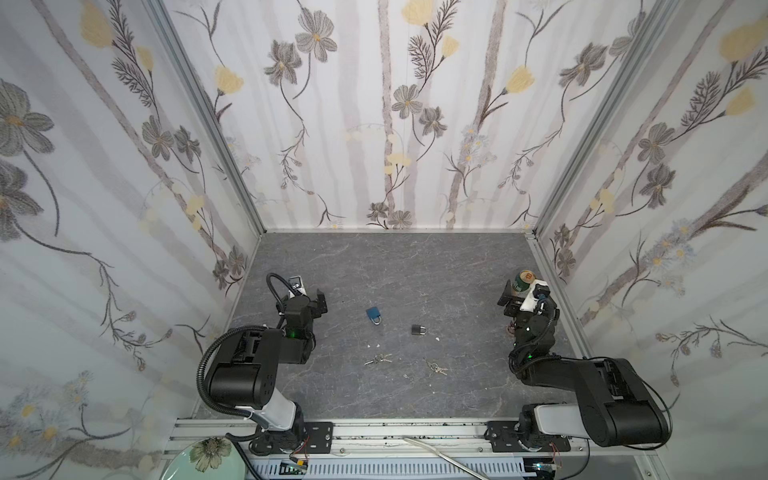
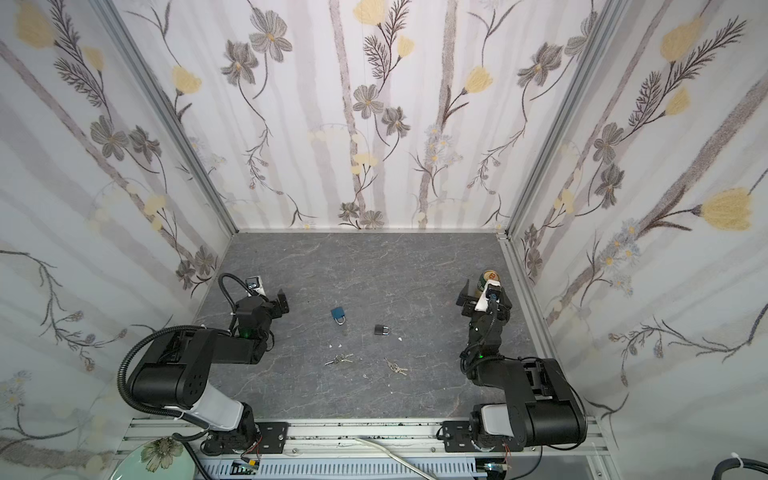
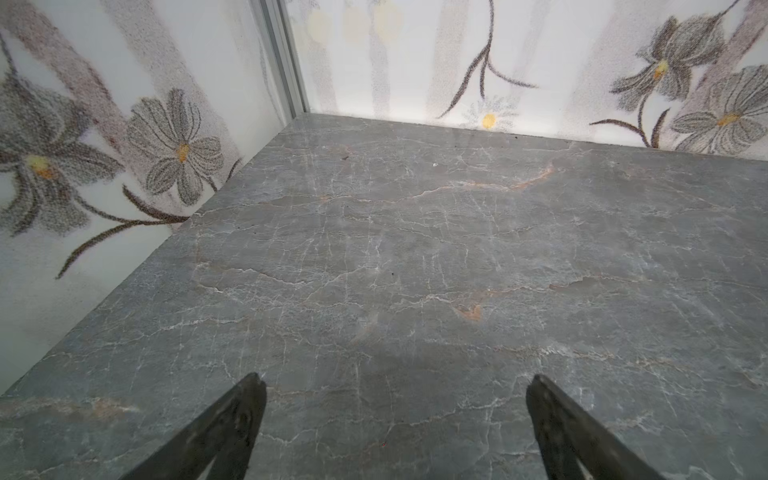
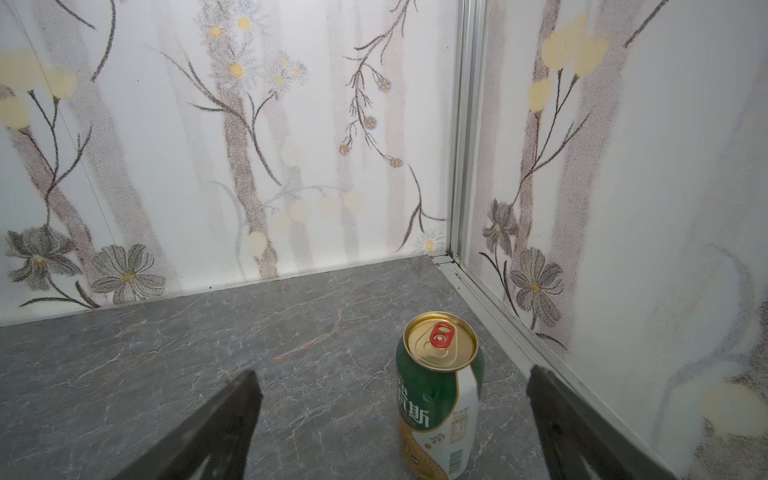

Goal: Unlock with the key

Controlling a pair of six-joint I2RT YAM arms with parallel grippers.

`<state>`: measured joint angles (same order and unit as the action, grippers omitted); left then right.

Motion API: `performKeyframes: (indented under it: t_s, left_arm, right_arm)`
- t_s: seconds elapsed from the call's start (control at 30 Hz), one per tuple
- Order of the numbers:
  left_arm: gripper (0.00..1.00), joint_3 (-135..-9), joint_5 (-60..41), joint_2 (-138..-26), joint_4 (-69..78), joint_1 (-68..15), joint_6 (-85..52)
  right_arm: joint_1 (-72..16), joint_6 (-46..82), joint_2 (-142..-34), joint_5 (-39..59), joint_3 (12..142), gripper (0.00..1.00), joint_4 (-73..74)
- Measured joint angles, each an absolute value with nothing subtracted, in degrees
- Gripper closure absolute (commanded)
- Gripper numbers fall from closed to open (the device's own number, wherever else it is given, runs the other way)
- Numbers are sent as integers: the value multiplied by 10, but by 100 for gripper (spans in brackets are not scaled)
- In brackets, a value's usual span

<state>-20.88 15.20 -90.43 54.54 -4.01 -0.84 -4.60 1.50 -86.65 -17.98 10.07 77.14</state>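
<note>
Fingers (image 3: 224, 432) (image 4: 216, 432) spread — two padlocks (image 1: 374, 313) (image 1: 418, 330), two key bunches (image 1: 378, 359) (image 1: 435, 368).

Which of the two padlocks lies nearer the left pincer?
The blue padlock: it lies further left, closer to the left pincer, while the black padlock sits further right, beyond it.

on the table (image 1: 395, 270) lie two padlocks, one blue padlock (image 1: 374, 314) and one dark padlock (image 1: 419, 330), and two key bunches, a left bunch (image 1: 378, 359) and a right bunch (image 1: 435, 368). there is one green can (image 4: 438, 390) and one floral plate (image 1: 208, 457).
</note>
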Motion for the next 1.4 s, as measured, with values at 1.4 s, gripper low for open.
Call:
performKeyframes:
  t_s: [1.4]
  left_arm:
    - [0, -237, 194, -818, 465, -57, -8]
  right_arm:
    - [-49, 27, -740, -199, 112, 0, 683]
